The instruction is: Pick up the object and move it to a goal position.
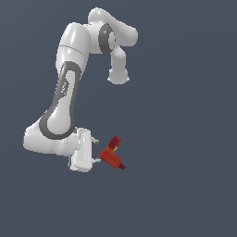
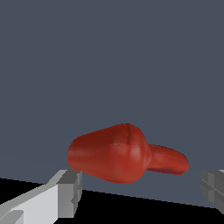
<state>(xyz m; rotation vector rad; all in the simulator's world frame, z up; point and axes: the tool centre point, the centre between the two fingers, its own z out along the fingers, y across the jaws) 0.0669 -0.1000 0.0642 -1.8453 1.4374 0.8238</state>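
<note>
The object is a small red drill-shaped toy (image 1: 112, 155) with a yellow-orange patch and a dark nose tip. It lies just off the fingertips of my gripper (image 1: 97, 151), on the exterior view's right of the hand. In the wrist view the red toy (image 2: 118, 153) fills the middle, with its rounded body and narrower end showing. My gripper (image 2: 141, 187) is open there, and its two grey fingers (image 2: 65, 192) stand wide apart on either side of the toy without touching it. Nothing is held.
The white arm (image 1: 69, 88) bends over from the exterior view's upper left down to the hand. The surroundings are a plain dark grey-blue surface (image 1: 185, 139) with no other objects in view.
</note>
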